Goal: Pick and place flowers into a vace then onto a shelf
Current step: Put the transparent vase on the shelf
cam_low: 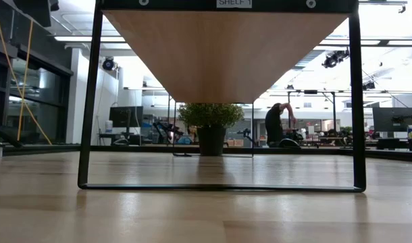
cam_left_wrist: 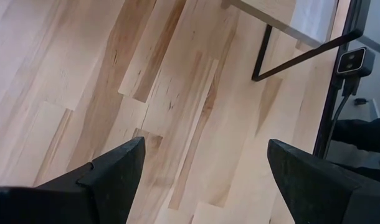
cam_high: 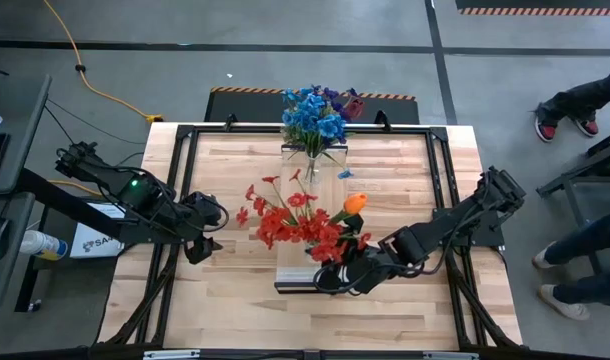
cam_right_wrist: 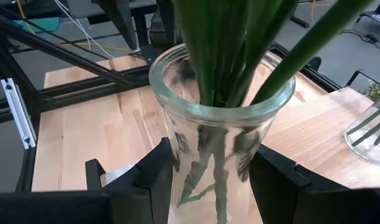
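A clear glass vase (cam_right_wrist: 221, 124) holds green stems (cam_right_wrist: 240, 50). Their red blooms (cam_high: 285, 220) and one orange bloom (cam_high: 355, 203) spread over the near half of the raised light-wood shelf (cam_high: 330, 185). My right gripper (cam_right_wrist: 210, 155) is shut on this vase by the shelf's near end (cam_high: 305, 285). A second vase (cam_high: 313, 160) with blue and purple flowers (cam_high: 313, 115) stands on the shelf's far end. My left gripper (cam_left_wrist: 205, 146) hangs open over bare tabletop left of the shelf (cam_high: 203, 248). The low view shows the shelf's underside (cam_low: 226, 54). My right gripper pinches the vase's glass wall (cam_right_wrist: 177, 146) between its two fingers, one on each side, a little below the rim. The fingers reach in from the table's right, slanting slightly down. The vase stands upright. Its base is out of view, so whether it rests on the shelf cannot be told.
Black frame bars (cam_high: 185, 180) run along the table's sides, and a shelf leg (cam_left_wrist: 302, 56) stands near my left gripper. People's feet (cam_high: 565, 115) show beyond the table's right edge. A potted green plant (cam_low: 211, 121) stands on the table by the shelf's far end, and a person (cam_low: 279, 125) is in the room behind.
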